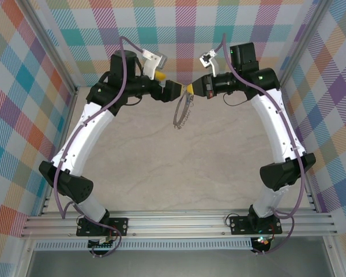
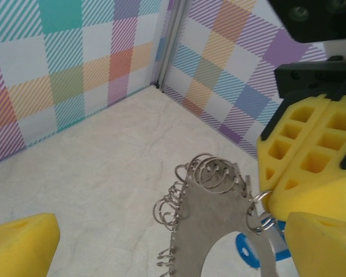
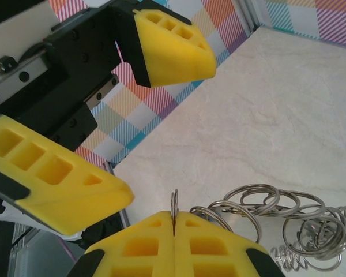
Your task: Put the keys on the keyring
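Over marbled table [image 1: 161,173], right end effector [image 1: 190,89] pinches keyring [image 2: 213,214].

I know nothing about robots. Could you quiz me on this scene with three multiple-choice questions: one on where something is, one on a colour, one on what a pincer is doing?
1. Where is the keyring?
A. at the far middle of the table
B. by the arms' bases
C. against the left wall

2. What colour is the key tag by the keyring?
A. red
B. blue
C. green

3. How is the right pincer?
A. wide open
B. shut on nothing
C. shut on the keyring

Answers:
1 A: the top view shows it at the far middle, held at the right pincer's tip.
2 B: the left wrist view shows a blue oval.
3 C: its yellow pads press together on a thin wire of the ring.
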{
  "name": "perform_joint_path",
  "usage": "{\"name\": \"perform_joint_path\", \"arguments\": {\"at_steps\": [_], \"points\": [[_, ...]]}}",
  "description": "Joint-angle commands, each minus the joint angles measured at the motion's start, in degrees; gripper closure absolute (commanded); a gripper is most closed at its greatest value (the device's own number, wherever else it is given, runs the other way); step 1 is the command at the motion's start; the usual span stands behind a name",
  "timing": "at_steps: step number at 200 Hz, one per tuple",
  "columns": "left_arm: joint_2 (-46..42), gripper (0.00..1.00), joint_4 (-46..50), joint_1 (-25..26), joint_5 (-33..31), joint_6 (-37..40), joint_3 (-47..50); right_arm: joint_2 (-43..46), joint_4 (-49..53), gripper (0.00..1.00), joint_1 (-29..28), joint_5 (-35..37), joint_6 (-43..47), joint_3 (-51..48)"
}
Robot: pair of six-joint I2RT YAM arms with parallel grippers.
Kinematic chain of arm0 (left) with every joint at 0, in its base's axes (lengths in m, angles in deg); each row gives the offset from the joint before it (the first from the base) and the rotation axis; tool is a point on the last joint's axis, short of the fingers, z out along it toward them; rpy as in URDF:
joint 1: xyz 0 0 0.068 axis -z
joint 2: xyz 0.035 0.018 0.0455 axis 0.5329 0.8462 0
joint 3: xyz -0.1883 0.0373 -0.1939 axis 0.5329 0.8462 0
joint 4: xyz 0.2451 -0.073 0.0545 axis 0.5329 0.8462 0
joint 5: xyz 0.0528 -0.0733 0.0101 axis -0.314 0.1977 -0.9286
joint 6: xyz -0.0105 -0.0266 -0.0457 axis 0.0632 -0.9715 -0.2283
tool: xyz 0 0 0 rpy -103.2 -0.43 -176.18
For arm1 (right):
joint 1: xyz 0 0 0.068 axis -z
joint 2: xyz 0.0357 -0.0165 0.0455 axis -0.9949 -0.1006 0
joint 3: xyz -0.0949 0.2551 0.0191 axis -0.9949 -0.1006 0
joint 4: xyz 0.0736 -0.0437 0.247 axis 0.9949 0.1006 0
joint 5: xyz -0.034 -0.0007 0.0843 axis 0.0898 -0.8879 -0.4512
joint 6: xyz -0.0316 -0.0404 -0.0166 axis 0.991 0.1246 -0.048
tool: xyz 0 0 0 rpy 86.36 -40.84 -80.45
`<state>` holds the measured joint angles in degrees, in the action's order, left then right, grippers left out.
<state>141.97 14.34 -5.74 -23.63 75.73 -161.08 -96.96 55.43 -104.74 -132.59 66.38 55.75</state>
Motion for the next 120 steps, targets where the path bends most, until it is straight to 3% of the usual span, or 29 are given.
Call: {"name": "perform_joint_path", "arguments": {"at_steps": [1,24,40,76,120], "points": [[-0.1,0.01,2.1,-1.1,3.3,0.0,-2.1,-1.0,3.6,1.0,-0.2,-3.1,2.7,2.5],[-0.3,0.09,2.6,-1.7,6.0,0.3,-1.8,-1.6,5.3,1.0,-0.2,-4.2,3.7,4.0],[-0.2,0.23,2.9,-2.1,8.3,0.2,-1.9,-1.4,5.6,1.0,-0.2,-4.3,3.8,4.0],[1.1,0.43,5.0,-2.6,14.3,-0.2,-3.9,-1.0,5.2,1.0,-0.2,-5.6,3.5,3.8],[3.9,0.49,5.9,-3.3,22.2,-2.7,-6.5,-0.2,3.7,1.0,-0.2,-6.9,2.2,3.8]]}}
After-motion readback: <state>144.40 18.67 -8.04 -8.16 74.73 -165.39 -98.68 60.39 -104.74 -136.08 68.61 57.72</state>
